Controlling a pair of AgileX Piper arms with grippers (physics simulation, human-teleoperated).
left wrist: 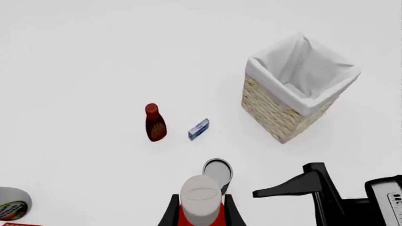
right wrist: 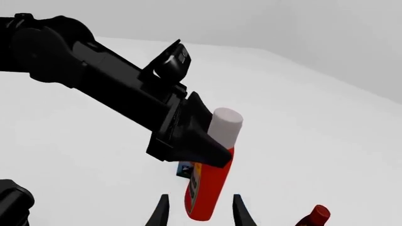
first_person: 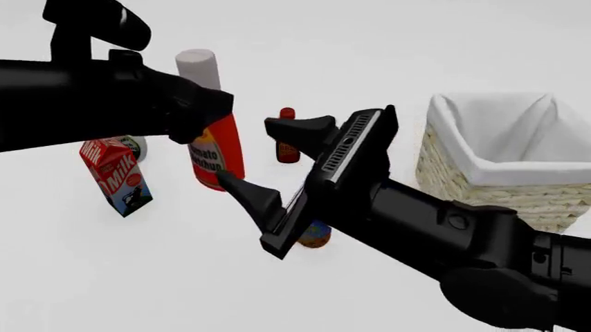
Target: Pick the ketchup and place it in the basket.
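The ketchup [first_person: 220,142] is a red-orange bottle with a white cap, held tilted in the air. My left gripper [first_person: 205,119] is shut on its upper body. In the left wrist view its cap [left wrist: 201,195] shows between the left fingers [left wrist: 170,214]. My right gripper [first_person: 268,160] is open, and its two fingers flank the bottle's lower end with gaps on both sides, as the right wrist view shows [right wrist: 199,213]. The ketchup [right wrist: 210,181] hangs there from the left arm [right wrist: 107,89]. The wicker basket [first_person: 480,181] with white lining stands at the right, also in the left wrist view [left wrist: 276,110].
A milk carton [first_person: 115,174] and a can [first_person: 137,145] stand at the left. A maroon bottle [first_person: 287,146] stands behind the grippers, also in the left wrist view [left wrist: 154,123] next to a small blue box [left wrist: 198,129]. A round can [first_person: 315,235] sits under the right arm.
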